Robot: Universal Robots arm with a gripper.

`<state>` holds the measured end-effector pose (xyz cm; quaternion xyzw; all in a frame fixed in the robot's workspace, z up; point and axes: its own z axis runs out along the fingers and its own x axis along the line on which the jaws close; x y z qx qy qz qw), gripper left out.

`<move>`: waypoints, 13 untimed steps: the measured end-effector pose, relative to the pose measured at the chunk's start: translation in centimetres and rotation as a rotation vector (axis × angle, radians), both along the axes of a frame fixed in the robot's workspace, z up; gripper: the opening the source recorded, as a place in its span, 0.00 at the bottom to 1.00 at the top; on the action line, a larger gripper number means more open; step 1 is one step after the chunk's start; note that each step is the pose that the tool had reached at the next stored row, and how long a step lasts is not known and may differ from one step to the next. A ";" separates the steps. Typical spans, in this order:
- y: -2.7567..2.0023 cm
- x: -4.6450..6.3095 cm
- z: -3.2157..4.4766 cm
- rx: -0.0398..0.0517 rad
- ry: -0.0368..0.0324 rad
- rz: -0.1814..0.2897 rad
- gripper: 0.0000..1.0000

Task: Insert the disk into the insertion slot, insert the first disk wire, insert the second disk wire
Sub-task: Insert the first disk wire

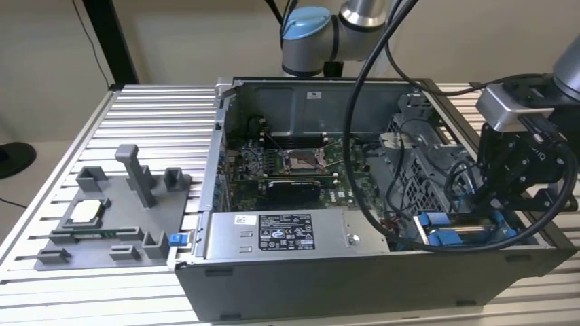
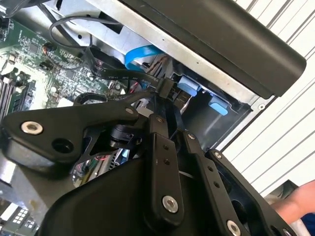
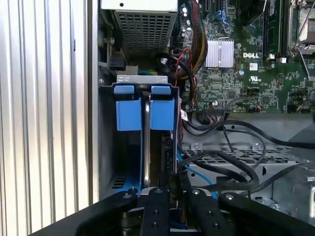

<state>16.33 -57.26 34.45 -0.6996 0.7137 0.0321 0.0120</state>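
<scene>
In the exterior view, a grey fixture [image 1: 118,217] sits on the slatted table [image 1: 154,109] at the left. The open case [image 1: 363,285] stands in the middle, with the labelled power box [image 1: 281,234] at its front and the board [image 1: 290,159] behind it. At the right, the arm reaches down into the case's front corner, and the case wall and looping black cables hide its tips.

The disk [image 3: 162,114] is down in the slot [image 3: 106,147]. Only the blue ends of its carrier can be seen there, side by side, and its body and label are out of sight; the same blue ends [image 1: 444,236] appear in the exterior view, partly behind cables.

In the second wrist view the gripper [image 2: 167,101] has its fingers [image 2: 160,147] drawn almost together, pinching a black plug [image 2: 165,88] just beside the blue ends. Whether the plug touches the disk cannot be made out. The plug's wire [image 2: 118,74] runs off toward the board. Part of a person [image 2: 295,202] is cut off at the frame's edge.
</scene>
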 end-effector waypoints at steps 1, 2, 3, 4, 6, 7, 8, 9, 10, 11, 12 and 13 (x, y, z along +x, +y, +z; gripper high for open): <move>-0.04 0.0 -0.01 -0.0001 0.0000 0.000 0.00; -0.07 0.0 -0.02 -0.0002 0.0000 0.000 0.00; -0.09 0.0 -0.04 -0.0002 0.0000 0.000 0.00; -0.10 0.0 -0.05 -0.0003 0.0000 0.000 0.00; -0.15 -0.1 -0.08 -0.0001 0.0000 0.000 0.00; -0.18 -0.1 -0.08 -0.0001 0.0000 0.000 0.00; -0.21 -0.1 -0.09 -0.0002 0.0000 0.000 0.00; -0.24 -0.1 -0.10 -0.0002 0.0000 0.000 0.00; -0.28 -0.1 -0.11 -0.0003 0.0000 0.000 0.00; -0.31 -0.1 -0.14 -0.0002 0.0000 0.000 0.00; -0.31 -0.1 -0.16 -0.0002 0.0000 0.000 0.00; -0.31 -0.1 -0.19 -0.0003 0.0000 0.000 0.00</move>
